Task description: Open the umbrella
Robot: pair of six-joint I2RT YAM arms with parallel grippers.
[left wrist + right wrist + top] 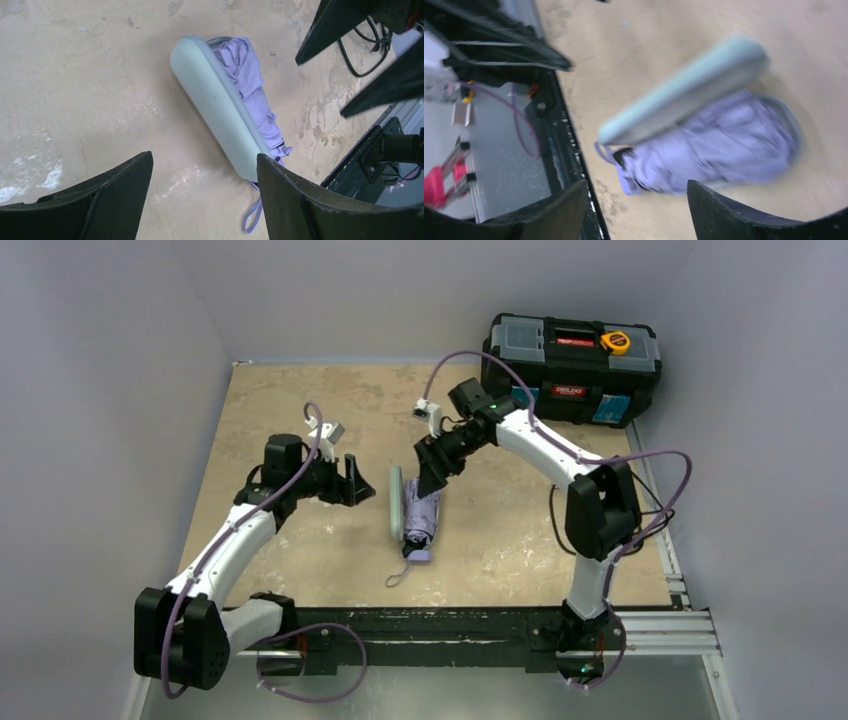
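Observation:
The folded lavender umbrella (424,523) lies in the middle of the table. Its mint-green sleeve (397,502) lies along its left side. The strap loop (398,574) trails toward the near edge. In the left wrist view the sleeve (220,105) lies over the umbrella (255,90), with the strap (252,216) below. The right wrist view is blurred and shows the sleeve (684,90) above the umbrella (714,150). My left gripper (358,485) is open and empty, just left of the sleeve. My right gripper (432,477) is open and empty, just above the umbrella's far end.
A black toolbox (572,367) with a yellow tape measure (615,341) on it stands at the back right. The black base rail (450,625) runs along the near edge. Grey walls close in the left and back sides.

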